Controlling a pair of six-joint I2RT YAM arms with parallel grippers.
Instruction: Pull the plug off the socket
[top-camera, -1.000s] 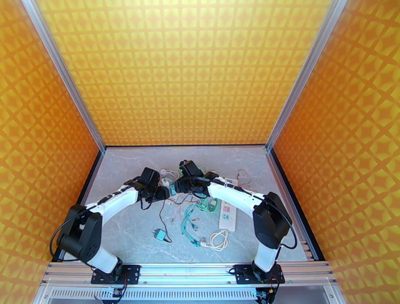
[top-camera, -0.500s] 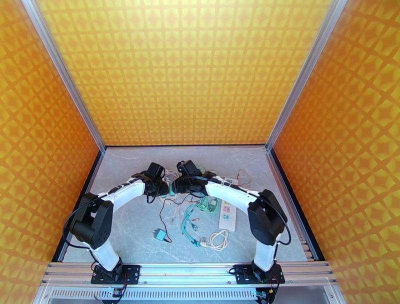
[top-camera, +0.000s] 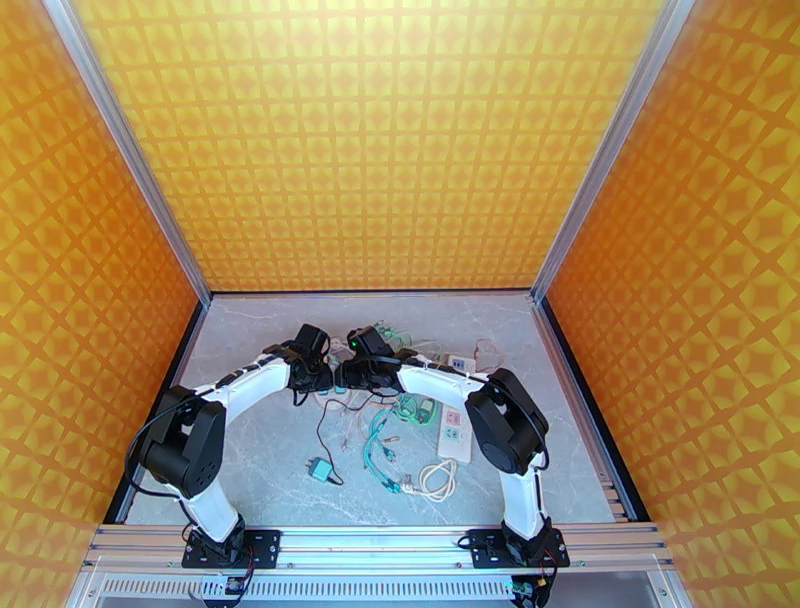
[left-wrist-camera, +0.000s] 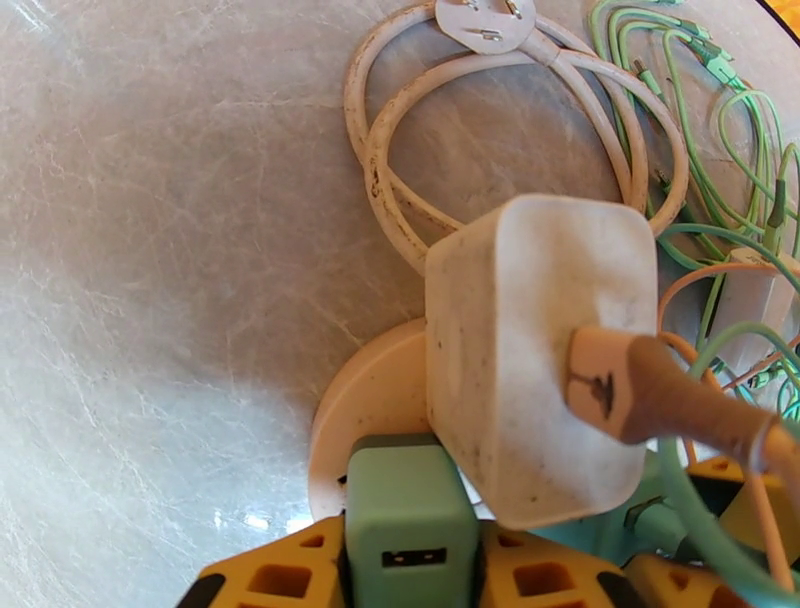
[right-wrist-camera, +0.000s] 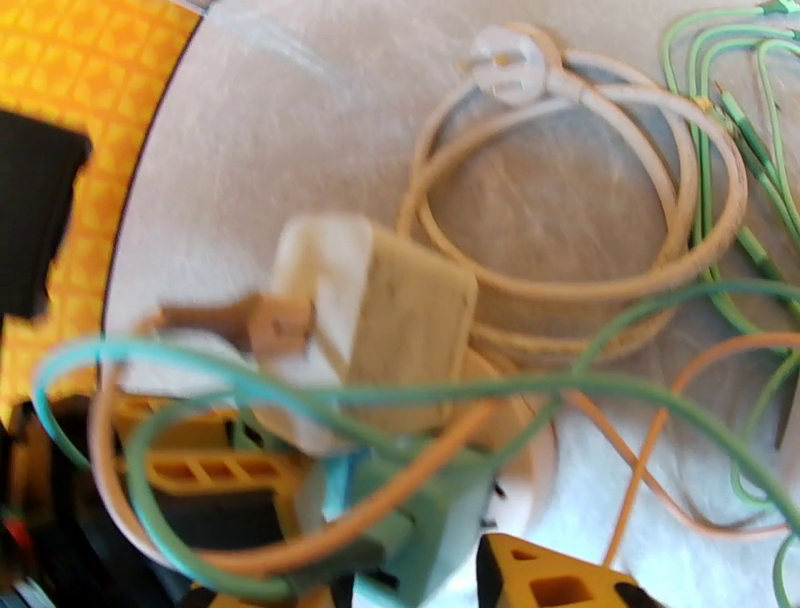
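On the marble tabletop (left-wrist-camera: 150, 250), your left pincer (left-wrist-camera: 410, 572) pinches the green plug (left-wrist-camera: 410, 500) seated in the round socket (left-wrist-camera: 362, 415) beside the white charger (left-wrist-camera: 535, 350) — a grip for pulling it out — while your right pincer (top-camera: 348, 376), close by, is too blurred to judge.

One round socket (left-wrist-camera: 362, 428); on it, one white charger (left-wrist-camera: 530, 340), two green adapters (left-wrist-camera: 410, 505).

text: none legible | sign: dark mark on tan cable connector (left-wrist-camera: 600, 385) (shape unclear)
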